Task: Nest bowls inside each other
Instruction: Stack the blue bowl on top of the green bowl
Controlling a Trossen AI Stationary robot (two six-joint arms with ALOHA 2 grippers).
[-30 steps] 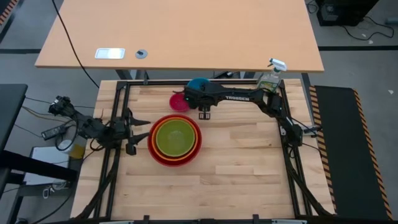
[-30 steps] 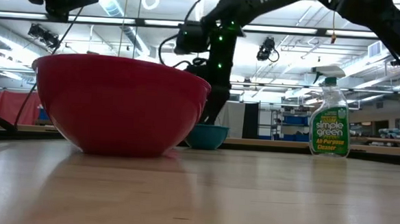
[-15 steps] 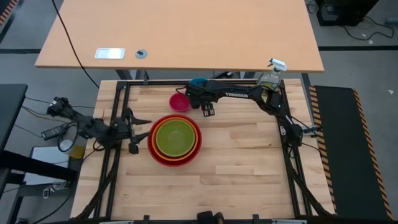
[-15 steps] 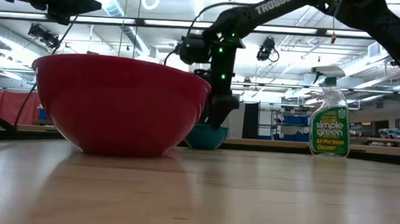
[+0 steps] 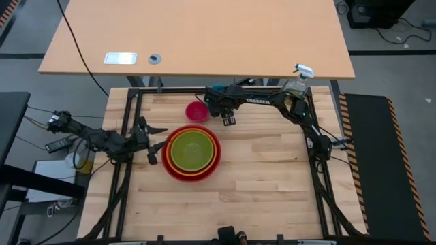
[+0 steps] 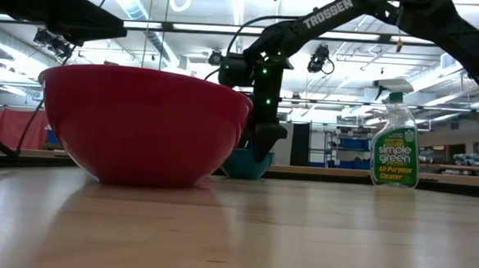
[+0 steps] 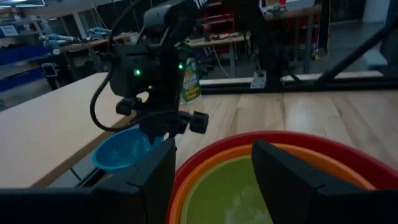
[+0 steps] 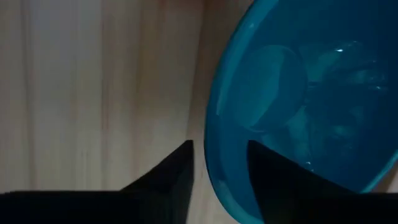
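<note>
A lime green bowl (image 5: 192, 150) sits inside an orange one, which sits inside the red bowl (image 5: 170, 167) at mid-table. The small pink bowl (image 5: 197, 111) stands alone just beyond them. The blue bowl (image 8: 298, 93) rests on its base near the far edge, mostly hidden under my right arm in the high view. My right gripper (image 8: 219, 146) points steeply down, open. One finger is outside the blue bowl's rim (image 8: 210, 140) and the other over its inside, with gaps showing on both sides. My left gripper (image 5: 155, 141) waits open, level, left of the red bowl.
A green spray bottle (image 5: 296, 84) stands at the table's far right corner, beside my right arm's base. A black metal frame (image 5: 129, 102) borders the wooden table. Bare wood lies right of and nearer than the nested bowls.
My right gripper has gone down and a little toward the far edge, over the blue bowl, and its wrist has rolled. My left gripper has swung slightly toward the nested bowls. No bowl has moved.
</note>
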